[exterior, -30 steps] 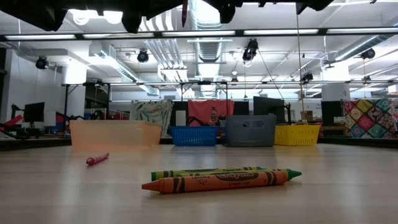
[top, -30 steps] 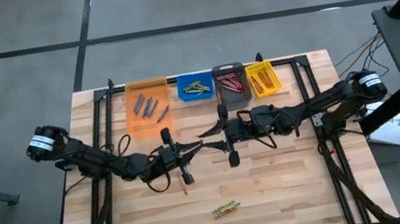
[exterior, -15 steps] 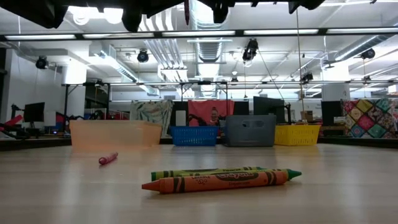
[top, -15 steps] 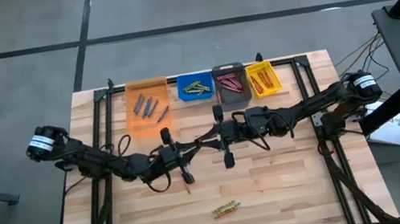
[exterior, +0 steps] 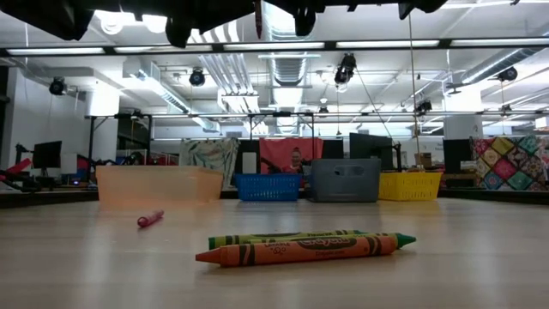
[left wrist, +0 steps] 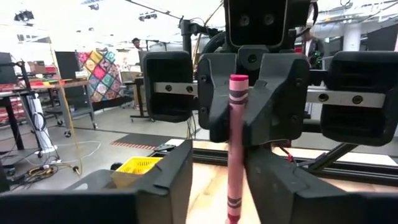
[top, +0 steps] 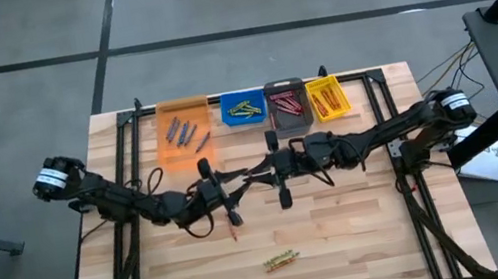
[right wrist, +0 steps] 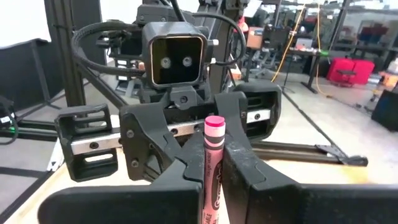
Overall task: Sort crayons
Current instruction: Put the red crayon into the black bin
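A pink-red crayon [right wrist: 213,146] stands upright in mid-air over the table's middle, between my two grippers, which face each other level. My right gripper [right wrist: 214,183] is shut on it. My left gripper [left wrist: 224,171] is open, with a finger on either side of the same crayon [left wrist: 237,143]. In the high view the two grippers meet, left [top: 230,182] and right [top: 247,172]. Another pink crayon [exterior: 150,218] lies on the table below them. A green and an orange crayon [exterior: 304,245] lie side by side near the front edge. My right gripper pinches the crayon's wrapped shaft [right wrist: 212,171] between its two fingers, below the crayon's top end. The fingers come level from the table's right side and lie across the crayon. The crayon stands upright, lifted clear of the table.
Along the far edge stand an orange bin [top: 184,130], a blue bin [top: 243,108], a grey bin [top: 287,103] and a yellow bin [top: 325,98], each with crayons inside. The wooden table's near half [top: 368,241] is bare apart from the three loose crayons [top: 280,260].
My right gripper has shut on the upright crayon, and my left gripper's fingers have parted from it. Both arms have kept their place. The loose pink crayon on the table has rolled a little toward the right.
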Controlling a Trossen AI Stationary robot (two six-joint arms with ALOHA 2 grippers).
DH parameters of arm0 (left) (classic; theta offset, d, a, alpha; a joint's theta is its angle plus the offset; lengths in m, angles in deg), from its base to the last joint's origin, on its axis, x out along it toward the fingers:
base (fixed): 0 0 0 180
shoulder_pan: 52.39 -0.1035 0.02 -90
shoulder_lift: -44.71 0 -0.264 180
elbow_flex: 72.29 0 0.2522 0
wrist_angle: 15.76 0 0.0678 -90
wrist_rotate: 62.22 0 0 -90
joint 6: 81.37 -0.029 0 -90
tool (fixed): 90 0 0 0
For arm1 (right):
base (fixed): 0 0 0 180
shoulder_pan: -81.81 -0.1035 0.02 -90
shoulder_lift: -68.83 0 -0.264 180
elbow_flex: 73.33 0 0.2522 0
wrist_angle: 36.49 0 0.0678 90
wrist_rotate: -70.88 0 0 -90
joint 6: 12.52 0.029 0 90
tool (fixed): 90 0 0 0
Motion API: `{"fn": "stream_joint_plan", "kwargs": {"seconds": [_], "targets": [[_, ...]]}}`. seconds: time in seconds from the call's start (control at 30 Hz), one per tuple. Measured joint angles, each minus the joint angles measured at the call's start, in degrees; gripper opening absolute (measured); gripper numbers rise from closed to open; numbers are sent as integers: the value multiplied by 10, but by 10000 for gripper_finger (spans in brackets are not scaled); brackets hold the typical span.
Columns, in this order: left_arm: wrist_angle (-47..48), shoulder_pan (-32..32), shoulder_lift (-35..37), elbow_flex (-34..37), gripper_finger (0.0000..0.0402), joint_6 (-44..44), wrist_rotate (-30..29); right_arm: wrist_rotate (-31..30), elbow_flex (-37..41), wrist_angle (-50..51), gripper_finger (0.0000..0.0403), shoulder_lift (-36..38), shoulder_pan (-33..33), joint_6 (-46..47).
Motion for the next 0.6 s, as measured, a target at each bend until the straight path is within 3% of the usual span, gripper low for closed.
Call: {"fn": "stream_joint_plan", "kwargs": {"seconds": [0.13,0.23,0.33,0.5,0.6], "targets": [[8,0,2,0,149,6,-8,2,1,20,15,9,15,24],[10,0,5,0,160,9,-52,-20,1,46,15,14,33,38],[20,0,10,0,164,9,-112,-89,1,86,15,20,54,39],[53,-21,26,1,161,-18,-123,-259,1,216,15,32,138,61],[79,-55,40,1,156,-41,-124,-284,1,310,15,27,222,123]]}}
